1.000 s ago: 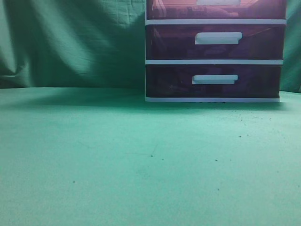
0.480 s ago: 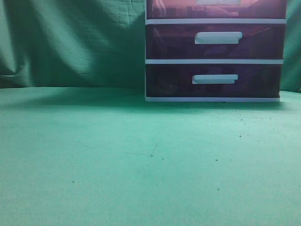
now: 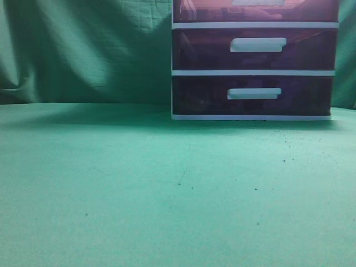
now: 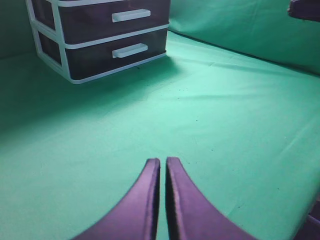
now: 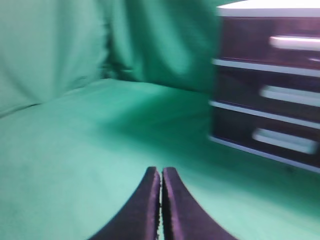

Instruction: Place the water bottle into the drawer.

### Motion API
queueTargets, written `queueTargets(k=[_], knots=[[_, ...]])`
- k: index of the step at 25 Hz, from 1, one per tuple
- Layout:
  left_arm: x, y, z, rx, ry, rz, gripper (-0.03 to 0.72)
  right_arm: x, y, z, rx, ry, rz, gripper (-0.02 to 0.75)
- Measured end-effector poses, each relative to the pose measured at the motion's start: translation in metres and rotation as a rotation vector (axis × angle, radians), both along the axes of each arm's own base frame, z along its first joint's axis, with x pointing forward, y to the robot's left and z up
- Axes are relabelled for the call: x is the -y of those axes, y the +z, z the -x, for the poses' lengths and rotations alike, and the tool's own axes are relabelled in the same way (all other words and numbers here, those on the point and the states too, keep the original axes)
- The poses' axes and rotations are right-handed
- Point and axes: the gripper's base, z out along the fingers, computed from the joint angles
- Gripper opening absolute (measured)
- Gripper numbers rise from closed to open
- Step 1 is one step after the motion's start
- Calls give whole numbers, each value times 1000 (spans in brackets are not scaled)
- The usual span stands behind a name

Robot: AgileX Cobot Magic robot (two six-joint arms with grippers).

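The white-framed drawer unit (image 3: 255, 72) stands at the back right of the green table. The drawer (image 3: 211, 11), the uppermost one, is pushed in and cut off by the top edge of the exterior view; a pale shape shows dimly through its front. It shows blurred in the right wrist view (image 5: 250, 42). No water bottle is in view. My left gripper (image 4: 161, 161) is shut and empty over bare green cloth. My right gripper (image 5: 161, 170) is shut and empty, left of the unit. Neither gripper shows in the exterior view.
The two lower drawers (image 3: 206, 50) (image 3: 200, 97) are pushed in; they also show in the left wrist view (image 4: 95, 22). Green cloth (image 3: 83, 50) hangs behind and beside the table. A dark part (image 4: 305, 7) shows at the top right of the left wrist view.
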Motion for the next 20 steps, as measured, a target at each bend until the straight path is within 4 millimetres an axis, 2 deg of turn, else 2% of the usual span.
queueTargets(k=[4, 10, 17, 20], knots=[[0, 0, 0, -1, 0, -1, 0, 17, -16, -7, -20, -202, -36, 0], [0, 0, 0, 0, 1, -2, 0, 43, -24, 6, 101, -389, -56, 0], [0, 0, 0, 0, 1, -2, 0, 56, -35, 23, 248, -567, 60, 0], [0, 0, 0, 0, 1, -2, 0, 55, -44, 26, 188, -577, 125, 0]])
